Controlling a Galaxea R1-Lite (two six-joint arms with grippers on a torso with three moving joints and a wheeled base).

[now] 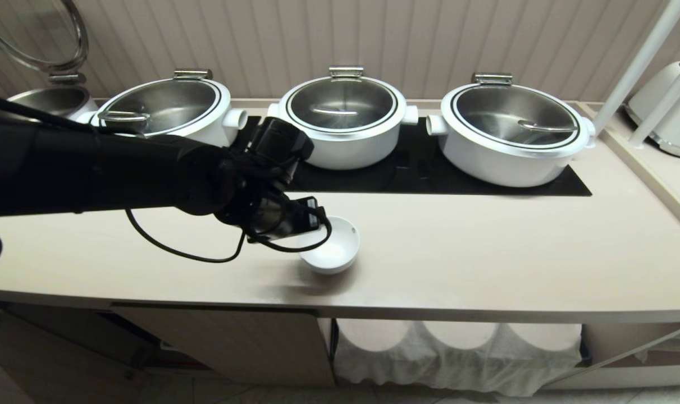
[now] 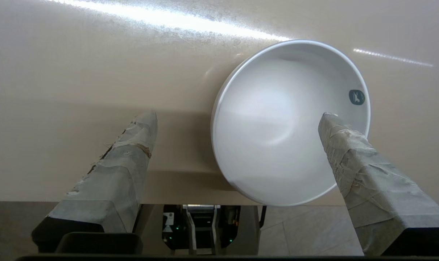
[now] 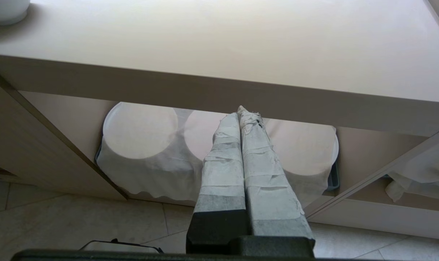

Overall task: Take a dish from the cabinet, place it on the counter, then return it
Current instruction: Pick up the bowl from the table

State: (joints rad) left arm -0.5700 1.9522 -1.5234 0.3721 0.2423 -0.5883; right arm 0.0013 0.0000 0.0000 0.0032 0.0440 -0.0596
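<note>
The small white bowl (image 1: 331, 251) sits upright on the cream tabletop (image 1: 485, 247), near the front edge and just in front of the black hob panel (image 1: 407, 174). The left pincer (image 1: 317, 216) hangs over the bowl's left rim, its taped fingers (image 2: 132, 152) spread wide apart and gripping nothing. From the left wrist view, one finger stands over the inside of the bowl near its rim and the other over bare tabletop beside it, so the rim lies between them; whether either finger touches the bowl I cannot tell. A tiny dark mark shows on the bowl's inner wall near the rim.

Behind it three big white lidded pots (image 1: 345, 120) stand in a row on the hob. Below the tabletop the cabinet (image 1: 250, 342) is open, with cloth-covered round stacks (image 3: 141, 145) on its shelf.

The right pincer (image 3: 241, 112) is parked low in front of the cabinet, its taped fingers pressed together and empty.
</note>
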